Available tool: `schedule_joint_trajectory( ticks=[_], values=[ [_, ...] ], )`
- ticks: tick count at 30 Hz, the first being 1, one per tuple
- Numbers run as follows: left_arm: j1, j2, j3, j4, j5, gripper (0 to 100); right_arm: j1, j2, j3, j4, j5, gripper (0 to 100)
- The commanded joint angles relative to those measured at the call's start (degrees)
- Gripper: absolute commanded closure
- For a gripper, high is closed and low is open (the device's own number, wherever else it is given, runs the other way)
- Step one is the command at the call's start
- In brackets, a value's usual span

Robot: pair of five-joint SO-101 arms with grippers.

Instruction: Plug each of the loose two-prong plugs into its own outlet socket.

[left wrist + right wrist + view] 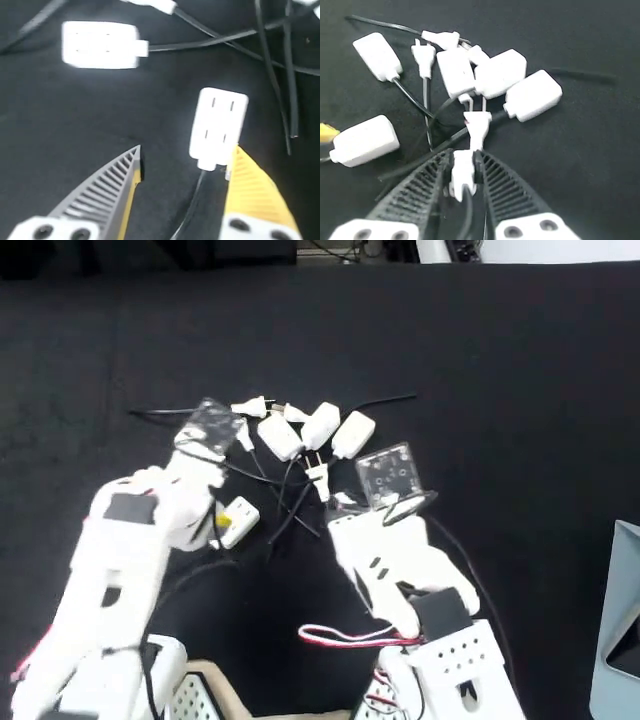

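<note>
My right gripper [464,156] is shut on a white two-prong plug [475,124]. Its prongs point at a cluster of white outlet sockets [500,73], just short of them. From above, this plug [318,478] lies between the right gripper [335,502] and the sockets [320,425]. My left gripper [186,152] is open over the black cloth. A white outlet socket [218,127] with two slot pairs lies against its yellow finger [250,185]. In the high view that socket [238,518] is beside the left gripper [222,523]. Loose plugs [422,55] lie at the cluster's far side.
Thin black cables [290,502] cross the cloth between the arms and trail off toward the front. Another socket block [100,44] lies beyond the left gripper. A grey object [625,620] stands at the right edge. Red and white wires [345,635] loop by the right arm's base.
</note>
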State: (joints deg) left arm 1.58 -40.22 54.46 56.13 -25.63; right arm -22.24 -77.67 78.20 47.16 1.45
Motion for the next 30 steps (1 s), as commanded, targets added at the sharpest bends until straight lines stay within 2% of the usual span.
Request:
schedule_joint_trajectory(
  ticks=[1, 5, 14, 19, 25, 30],
  values=[
    [-6.1, -13.2, 3.6, 1.1, 3.3, 73, -5.8, 5.2, -6.6, 0.0, -0.4, 98.5],
    [-9.5, -21.7, 9.7, 1.1, 9.0, 73, -9.5, 16.1, -13.8, -0.2, -0.5, 98.6],
    [-14.9, -35.1, 19.2, 0.4, 12.2, 73, -15.6, 39.7, -25.8, -7.2, 0.0, 98.6],
    [-20.4, -37.1, 23.8, -5.2, 13.2, 73, -17.1, 50.2, -32.3, -7.4, 0.1, 98.6],
    [-20.6, -37.1, 24.7, -5.5, 13.2, 73, -17.1, 59.1, -37.8, -7.8, 3.9, 98.6],
    [-20.6, -37.1, 24.7, -5.5, 13.2, 73, -17.8, 63.5, -38.1, -13.6, 4.1, 98.6]
  ],
)
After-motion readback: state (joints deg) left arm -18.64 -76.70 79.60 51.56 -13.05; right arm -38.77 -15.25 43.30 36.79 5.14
